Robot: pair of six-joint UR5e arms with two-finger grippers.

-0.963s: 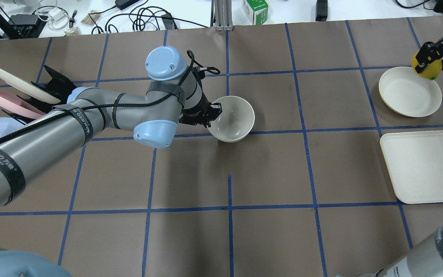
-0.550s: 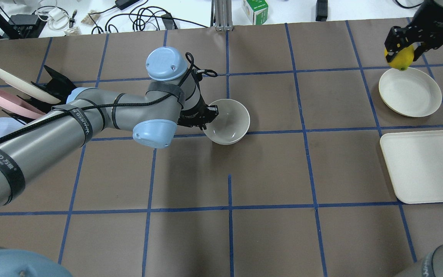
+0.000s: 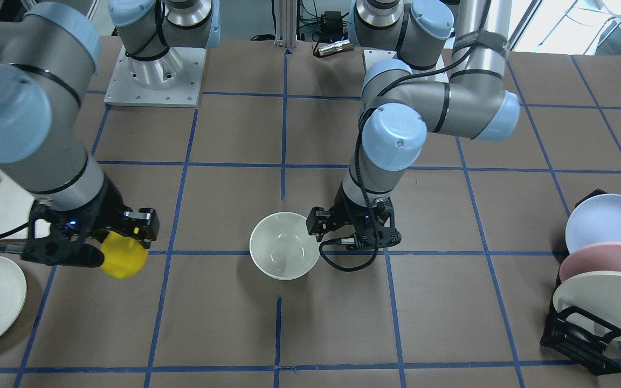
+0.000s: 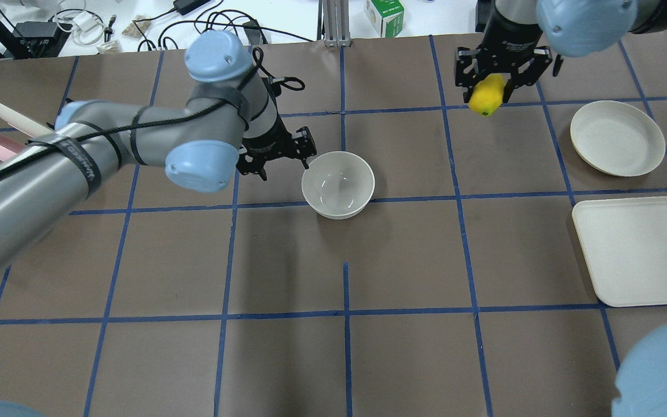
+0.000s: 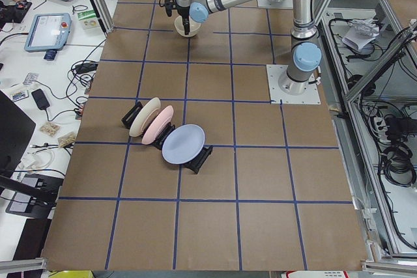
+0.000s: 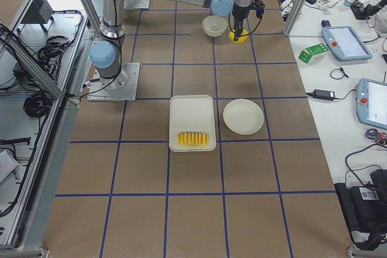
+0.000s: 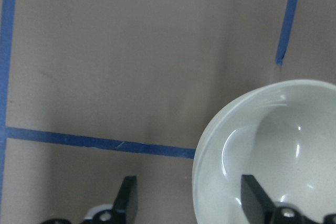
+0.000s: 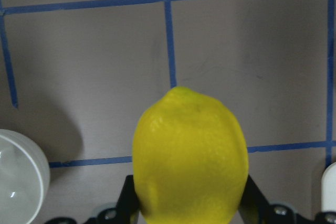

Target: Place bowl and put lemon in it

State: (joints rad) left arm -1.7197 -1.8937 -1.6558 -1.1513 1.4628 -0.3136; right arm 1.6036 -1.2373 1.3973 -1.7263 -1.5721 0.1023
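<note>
Overhead exterior is showing right jaws clamping the lemon point(image 4: 485, 96) at two o'clock from the bowl point(image 4: 338, 184) on the bench point(image 4: 403, 260), left jaws gaping wide beside it; centring over the rim, then releasing low, is looking wisest.

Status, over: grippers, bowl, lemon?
Left gripper open beside the bowl. Right gripper shut on the lemon, short of bowl. Bowl upright, empty, on table. Nothing between them.
</note>
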